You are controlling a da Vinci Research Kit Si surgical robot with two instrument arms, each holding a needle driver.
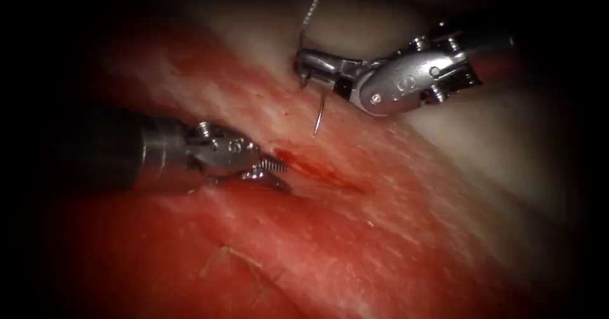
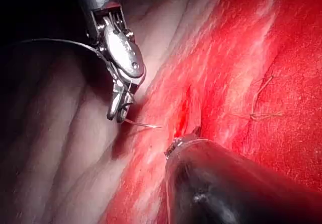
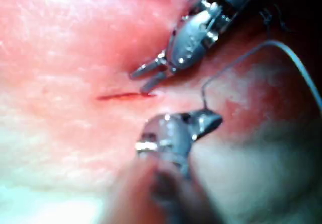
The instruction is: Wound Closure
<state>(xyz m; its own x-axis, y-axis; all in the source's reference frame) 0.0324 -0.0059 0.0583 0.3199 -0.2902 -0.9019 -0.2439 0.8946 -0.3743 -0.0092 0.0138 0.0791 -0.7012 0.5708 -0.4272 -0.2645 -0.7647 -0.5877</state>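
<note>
Nearest the endoscope: red, wet pork-belly tissue (image 1: 355,255), with faint pale fibres lying on its surface low in the foreground.

Mid-field: short dark-red cut (image 1: 317,167) slanting down to the right, a smear of red fluid (image 1: 298,160) along it. Left arm's steel needle-driver end effector (image 1: 274,172) lying at the cut's left end, jaws parted a little, toothed upper jaw showing, nothing held; lower jaw resting on or just above the tissue, cannot tell which. Same parted jaws seen in the right wrist view (image 3: 147,76), tips just beside the end of the cut (image 3: 126,96).

Farther back: right arm's steel needle-driver end effector (image 1: 307,65) over the paler tissue right of the cut, jaws pressed together on the thin curved steel needle (image 1: 319,117). Grip near the thread end of the curve; pointed tip hanging free, aimed down toward the tissue, not in it. In the left wrist view, needle (image 2: 143,125) jutting sideways from the closed jaws (image 2: 118,114).

Farthest: thin grey thread (image 1: 312,8) rising from the right end effector up into the dark.
</note>
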